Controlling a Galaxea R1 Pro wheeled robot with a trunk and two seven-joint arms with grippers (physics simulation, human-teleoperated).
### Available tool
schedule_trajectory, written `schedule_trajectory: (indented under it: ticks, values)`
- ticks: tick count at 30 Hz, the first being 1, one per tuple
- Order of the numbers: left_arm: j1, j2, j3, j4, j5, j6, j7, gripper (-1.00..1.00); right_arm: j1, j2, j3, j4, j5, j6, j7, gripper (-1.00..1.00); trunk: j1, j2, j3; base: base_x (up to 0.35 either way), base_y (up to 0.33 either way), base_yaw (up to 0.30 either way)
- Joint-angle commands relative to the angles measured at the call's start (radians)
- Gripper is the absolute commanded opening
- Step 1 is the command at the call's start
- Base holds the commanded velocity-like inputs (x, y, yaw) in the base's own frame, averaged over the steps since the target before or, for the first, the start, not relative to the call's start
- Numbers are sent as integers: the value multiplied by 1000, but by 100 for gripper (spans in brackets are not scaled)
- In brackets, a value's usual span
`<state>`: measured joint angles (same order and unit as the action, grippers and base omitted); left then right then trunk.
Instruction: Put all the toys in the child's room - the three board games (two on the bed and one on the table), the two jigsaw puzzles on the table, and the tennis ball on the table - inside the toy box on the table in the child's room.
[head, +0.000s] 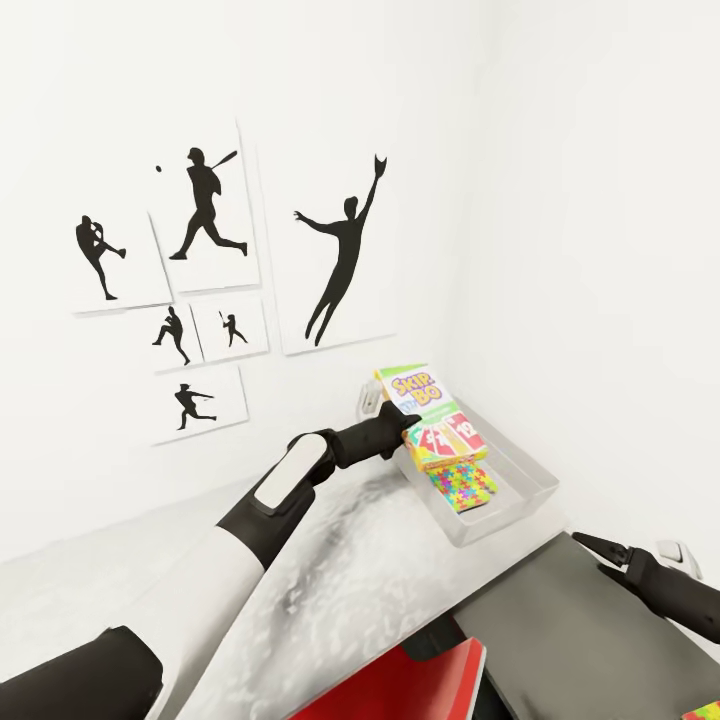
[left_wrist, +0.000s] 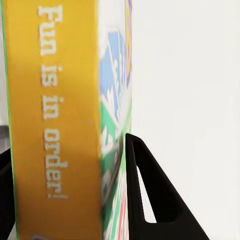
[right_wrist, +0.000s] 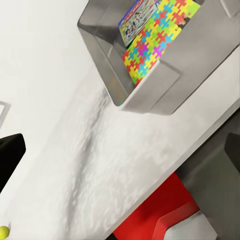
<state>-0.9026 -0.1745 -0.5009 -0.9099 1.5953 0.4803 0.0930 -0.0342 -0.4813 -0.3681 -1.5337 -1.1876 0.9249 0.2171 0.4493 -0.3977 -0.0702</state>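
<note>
Over the toy box (head: 520, 500), head view: left gripper (head: 408, 425) holds the SKIP-BO box (head: 425, 405) above a jigsaw puzzle (head: 462, 484); right gripper's (head: 600, 546) state I cannot tell

Left wrist: fingers (left_wrist: 150, 195) clamp the box's edge

Right wrist: tennis ball (right_wrist: 3, 231) waits on the table (right_wrist: 100, 150)

Likely next: lower, then release

My left arm (head: 260, 520): white shell, black joints, a pale grey oval panel.
My left fingers (left_wrist: 150, 200): matte black, triangular, with a slotted cut-out.
My right arm (head: 680, 595): black, rounded segments.
My right gripper (head: 600, 545): black, slim, tapering to a point.
</note>
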Motion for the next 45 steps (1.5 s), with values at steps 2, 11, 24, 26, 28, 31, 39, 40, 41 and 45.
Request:
schedule_trajectory:
  ticks: [2,11,24,26,28,31,39,40,41,45]
  values:
    - [-1,0,0,-1,11,1,9,-100,-1,1,-1,1,9,5,9,100,1,-2,-2,0,0,0]
    - [-1,0,-1,-1,11,0,8,-100,-1,1,-2,7,9,5,8,100,1,-2,-2,0,-56,0]
    - [-1,0,-2,-2,11,0,8,-100,-1,1,-2,8,9,3,8,100,1,-2,-2,0,-31,0]
    - [-1,0,-2,-2,11,0,8,-100,-1,1,-2,9,9,3,8,100,1,-2,-2,0,-135,0]
    - [-1,0,-2,-3,11,0,8,-100,-1,1,-2,9,9,3,8,100,1,-2,-2,12,-174,0]
    - [-1,0,-1,-2,11,-1,8,-100,-1,1,-2,9,9,3,8,100,1,-2,-2,6,-72,0]
    - [-1,0,-1,-2,11,-2,7,-100,-1,1,-2,10,9,3,8,100,1,-2,-2,1,-9,-3]
    - [-1,0,-1,-1,11,-1,7,-100,-1,1,-2,10,9,3,8,100,1,-2,-2,0,-1,-100]
    - [-1,0,-1,-1,11,-1,7,-100,-1,1,-2,10,8,3,8,100,1,-2,-2,0,0,-162]
    - [-1,0,-1,-1,12,0,7,-100,-1,1,-2,10,8,3,8,100,1,-2,0,0,0,-227]
